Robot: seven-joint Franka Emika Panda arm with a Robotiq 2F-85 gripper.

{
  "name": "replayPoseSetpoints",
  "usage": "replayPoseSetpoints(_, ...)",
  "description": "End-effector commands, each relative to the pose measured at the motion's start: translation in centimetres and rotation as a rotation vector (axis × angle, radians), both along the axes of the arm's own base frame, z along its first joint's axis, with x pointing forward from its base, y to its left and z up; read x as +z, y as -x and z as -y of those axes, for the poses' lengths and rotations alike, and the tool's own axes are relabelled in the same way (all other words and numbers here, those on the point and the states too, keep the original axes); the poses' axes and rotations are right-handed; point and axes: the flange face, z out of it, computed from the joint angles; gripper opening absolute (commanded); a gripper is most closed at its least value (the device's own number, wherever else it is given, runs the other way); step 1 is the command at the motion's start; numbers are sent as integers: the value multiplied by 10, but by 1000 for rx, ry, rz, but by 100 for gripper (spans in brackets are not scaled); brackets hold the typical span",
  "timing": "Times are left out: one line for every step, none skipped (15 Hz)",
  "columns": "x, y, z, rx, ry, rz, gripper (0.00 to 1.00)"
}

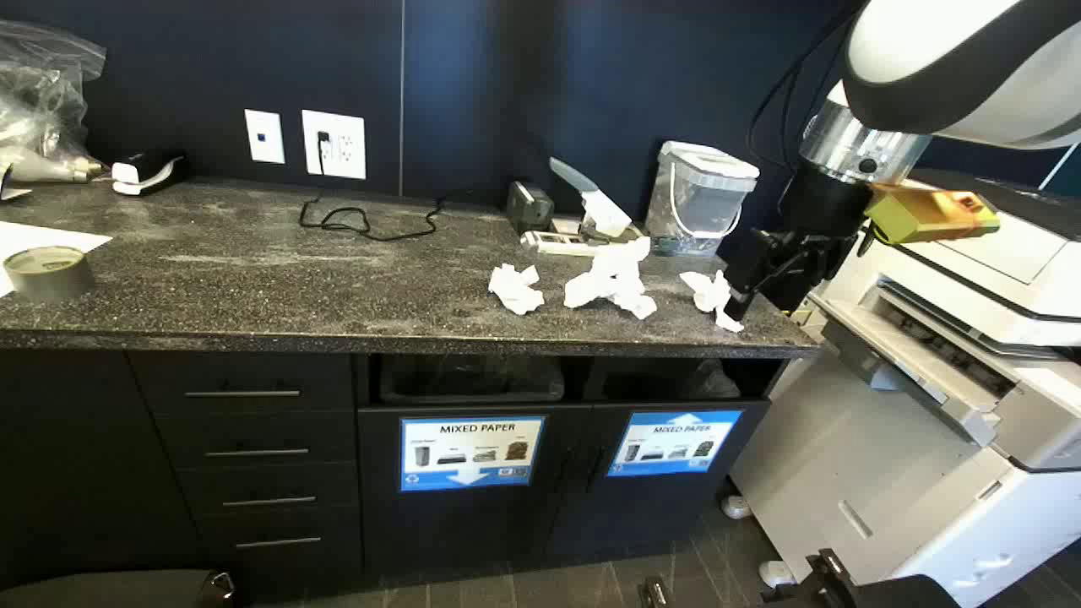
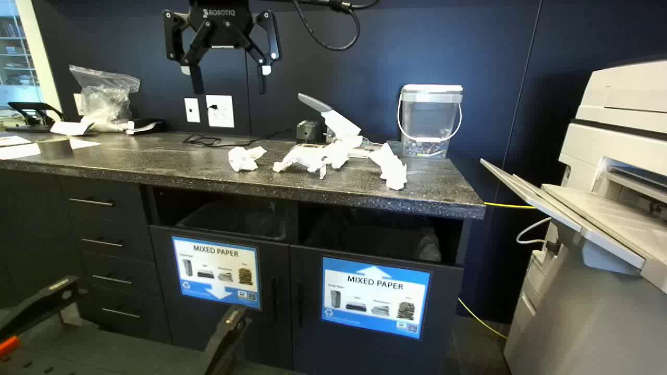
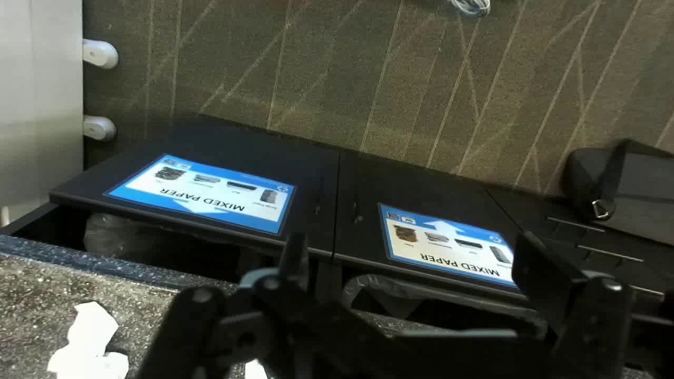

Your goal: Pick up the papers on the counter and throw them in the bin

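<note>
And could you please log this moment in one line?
gripper: open, empty | paper wads: on counter | bins: below counter | task: unfinished

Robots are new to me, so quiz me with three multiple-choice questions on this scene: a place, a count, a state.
1. Where is the lidded clear bucket?
A) on the floor
B) on the counter
C) on the printer

2. How many MIXED PAPER signs show?
A) two
B) four
C) six

3. How is the end effector?
A) shut on a paper wad
B) shut, empty
C) open, empty

1 B: both exterior views show it standing there.
2 A: two sit side by side in every view.
3 C: in an exterior view its fingers stand apart with nothing between.
</note>
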Motion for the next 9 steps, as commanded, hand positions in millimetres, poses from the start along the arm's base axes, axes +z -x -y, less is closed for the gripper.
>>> replayPoseSetpoints(1, 0, 0, 0, 0, 0, 100)
replayPoseSetpoints(1, 0, 0, 0, 0, 0, 100)
replayPoseSetpoints(1, 0, 0, 0, 0, 1, 100)
replayPoseSetpoints(1, 0, 0, 0, 0, 0, 100)
replayPoseSetpoints(1, 0, 0, 0, 0, 0, 100)
replayPoseSetpoints(1, 0, 0, 0, 0, 1, 100)
replayPoseSetpoints(-2, -2, 1, 1, 3, 7, 100)
replayPoseSetpoints(-7, -6, 3, -4, 4, 18, 100)
replayPoseSetpoints(-10, -9, 5, -7, 8, 24, 100)
